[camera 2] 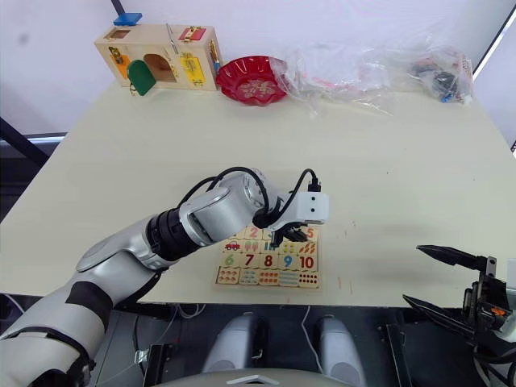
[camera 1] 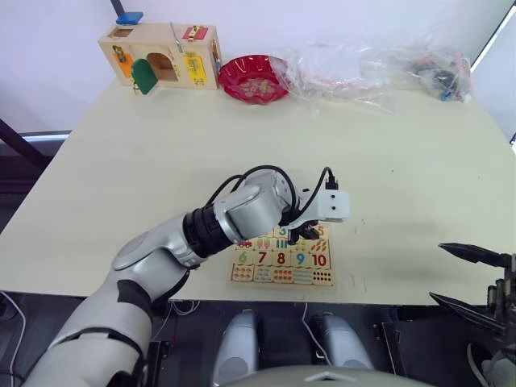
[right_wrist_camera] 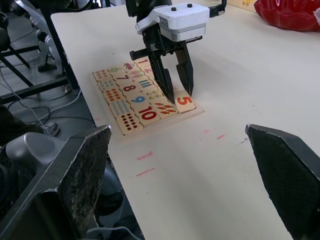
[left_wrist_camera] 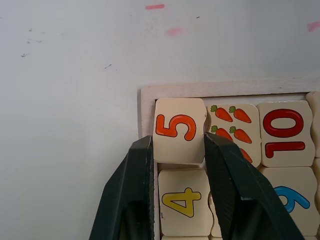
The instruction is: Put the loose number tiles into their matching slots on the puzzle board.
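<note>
Far left of tabletop (camera 1: 387, 185): one wooden latch box (camera 1: 161, 55) with coloured doors; just to its right one red bowl (camera 1: 255, 78), then crumpled clear plastic bags (camera 1: 363, 68) along the far edge.

Near edge, centre: one puzzle board (camera 1: 282, 263), flat, lying at the tabletop's front edge. In the eye views one row of five coloured numerals reads 6, 7, 8, 9, 10, with one row of five dot tiles in front of it and a picture row behind.

Left gripper (left_wrist_camera: 177, 155) is down on the board's far right corner. Its jaws stand narrow, one on each side of the red 5 tile (left_wrist_camera: 177, 131), touching its two edges. The 5 tile sits in the end slot at the board's corner, slightly tilted, a narrow gap from the yellow 4 tile (left_wrist_camera: 183, 201) beside it. One carrot picture tile adjoins the 5.

Right gripper (camera 1: 476, 280) hovers off the tabletop's front right edge, well apart from the board; jaws wide, holding nothing.
</note>
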Controlling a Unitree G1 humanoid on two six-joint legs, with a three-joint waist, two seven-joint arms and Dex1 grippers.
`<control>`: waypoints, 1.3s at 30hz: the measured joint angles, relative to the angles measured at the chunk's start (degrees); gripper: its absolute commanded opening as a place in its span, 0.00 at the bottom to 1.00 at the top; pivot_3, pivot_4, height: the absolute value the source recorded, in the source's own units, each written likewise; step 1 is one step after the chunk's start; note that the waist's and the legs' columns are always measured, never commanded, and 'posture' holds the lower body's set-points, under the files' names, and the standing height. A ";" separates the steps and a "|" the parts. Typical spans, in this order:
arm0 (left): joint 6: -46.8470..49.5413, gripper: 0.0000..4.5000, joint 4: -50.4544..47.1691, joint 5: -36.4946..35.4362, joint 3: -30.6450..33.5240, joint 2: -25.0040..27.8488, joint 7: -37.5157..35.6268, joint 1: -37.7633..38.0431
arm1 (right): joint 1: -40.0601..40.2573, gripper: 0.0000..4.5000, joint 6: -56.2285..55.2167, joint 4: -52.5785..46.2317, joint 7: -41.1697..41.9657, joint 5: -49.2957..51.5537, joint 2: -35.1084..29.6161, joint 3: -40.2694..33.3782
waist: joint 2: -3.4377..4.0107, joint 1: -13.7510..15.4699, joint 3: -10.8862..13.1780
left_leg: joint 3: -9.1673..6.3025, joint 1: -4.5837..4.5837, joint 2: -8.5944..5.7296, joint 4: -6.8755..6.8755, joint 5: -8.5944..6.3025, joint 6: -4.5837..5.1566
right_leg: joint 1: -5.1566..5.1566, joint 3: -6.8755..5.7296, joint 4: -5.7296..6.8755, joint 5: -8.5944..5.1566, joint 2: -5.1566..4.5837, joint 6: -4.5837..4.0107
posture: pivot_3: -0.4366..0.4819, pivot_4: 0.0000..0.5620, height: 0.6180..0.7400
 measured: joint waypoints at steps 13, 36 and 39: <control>0.00 0.23 -0.26 0.13 0.00 0.35 -0.50 0.00 | -0.02 1.00 -0.05 -0.88 -0.76 -0.17 0.06 0.02 | 0.00 -0.01 0.00 | 0.00 0.00 0.00 0.00 0.00 0.00 | 0.00 0.00 0.00 0.00 0.00 0.00 | 0.48 0.27 1.00; 4.67 0.68 0.12 -3.88 3.56 -0.33 -1.40 -0.22 | -0.03 1.00 0.11 -1.48 -1.64 -0.30 0.15 0.15 | 0.01 -0.02 0.01 | -0.04 -0.01 0.00 0.00 0.00 0.00 | -0.01 -0.02 0.02 -0.01 0.01 0.01 | 0.48 0.27 1.00; 4.54 0.68 1.75 -6.37 8.80 -0.42 -2.27 -1.93 | -0.09 1.00 0.16 -1.55 -1.67 -0.30 0.15 0.19 | 0.01 -0.03 0.01 | -0.06 -0.01 0.00 0.00 0.00 0.00 | -0.01 -0.02 0.01 -0.01 0.01 0.01 | 0.48 0.27 1.00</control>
